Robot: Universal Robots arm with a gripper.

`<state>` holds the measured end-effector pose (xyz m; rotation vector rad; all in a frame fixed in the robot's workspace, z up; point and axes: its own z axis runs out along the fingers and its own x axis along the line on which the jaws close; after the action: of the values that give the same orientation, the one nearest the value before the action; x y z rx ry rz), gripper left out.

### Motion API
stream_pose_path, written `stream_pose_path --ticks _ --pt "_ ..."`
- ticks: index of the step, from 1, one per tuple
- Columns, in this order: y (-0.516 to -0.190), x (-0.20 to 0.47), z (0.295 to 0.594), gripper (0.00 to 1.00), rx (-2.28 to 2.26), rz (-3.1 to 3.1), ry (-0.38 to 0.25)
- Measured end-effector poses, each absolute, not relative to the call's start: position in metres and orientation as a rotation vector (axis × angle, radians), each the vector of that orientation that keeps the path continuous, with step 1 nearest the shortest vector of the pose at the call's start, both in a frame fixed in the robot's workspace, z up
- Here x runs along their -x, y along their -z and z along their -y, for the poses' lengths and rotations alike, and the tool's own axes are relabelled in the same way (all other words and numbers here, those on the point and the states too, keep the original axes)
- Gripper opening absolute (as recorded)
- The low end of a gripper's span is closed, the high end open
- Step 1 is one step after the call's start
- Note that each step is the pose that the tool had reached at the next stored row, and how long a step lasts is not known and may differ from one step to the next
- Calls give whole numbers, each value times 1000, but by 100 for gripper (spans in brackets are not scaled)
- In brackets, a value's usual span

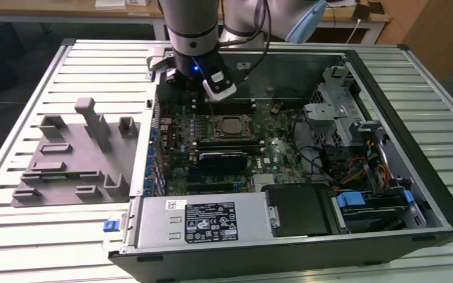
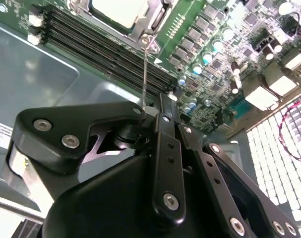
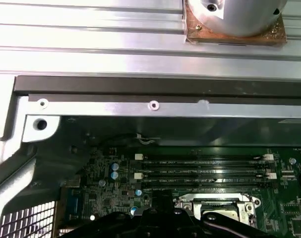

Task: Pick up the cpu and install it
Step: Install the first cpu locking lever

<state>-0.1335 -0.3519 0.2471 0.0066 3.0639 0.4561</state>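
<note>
The cpu (image 1: 230, 125) is a pale silvery square lying flat inside the metal-framed socket (image 1: 230, 137) in the middle of the motherboard (image 1: 179, 171). The second wrist view shows its light top (image 2: 118, 11) beyond the memory slots (image 2: 100, 47), with a thin socket lever (image 2: 145, 69) standing up beside it. My gripper (image 1: 213, 97) hangs over the memory slots, just behind the socket and apart from the cpu. Its black linkage (image 2: 162, 158) blocks the near part of the second wrist view and shows as a dark edge (image 3: 155, 222) in the first wrist view.
The open computer case (image 1: 384, 88) lies on a slatted metal table (image 1: 45, 236). A grey fixture block (image 1: 73, 153) sits at the exterior view's left. The power supply (image 1: 203, 218), a black drive cage (image 1: 301, 209) and cables (image 1: 360, 171) crowd the case's near and right parts.
</note>
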Motion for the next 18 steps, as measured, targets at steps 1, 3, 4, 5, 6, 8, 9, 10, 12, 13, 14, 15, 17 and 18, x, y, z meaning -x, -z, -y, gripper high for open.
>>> stream_pose_path --ticks 1,3,4,5,6,8,9,10,12,13,14,15,17,18 --pt "-247 131 352 11 -7 -3064 -456" --pt "-247 125 352 11 -7 -3064 -456" --pt "-247 121 352 11 -7 -3064 -456" --pt "-247 118 352 11 -7 -3064 -456" --pt "-247 114 352 11 -7 -3064 -456" --pt "-247 107 352 11 -7 -3064 -456" --pt "-247 104 352 11 -7 -3064 -456" --pt "-247 101 352 11 -7 -3064 -456" --pt "-247 95 352 11 -7 -3064 -456" --pt "-247 95 352 11 -7 -3064 -456" --pt "-247 95 352 11 -7 -3064 -456" --pt "-247 95 352 11 -7 -3064 -456" --pt "-247 95 352 11 -7 -3064 -456" --pt "-247 95 352 11 -12 -3062 -454"
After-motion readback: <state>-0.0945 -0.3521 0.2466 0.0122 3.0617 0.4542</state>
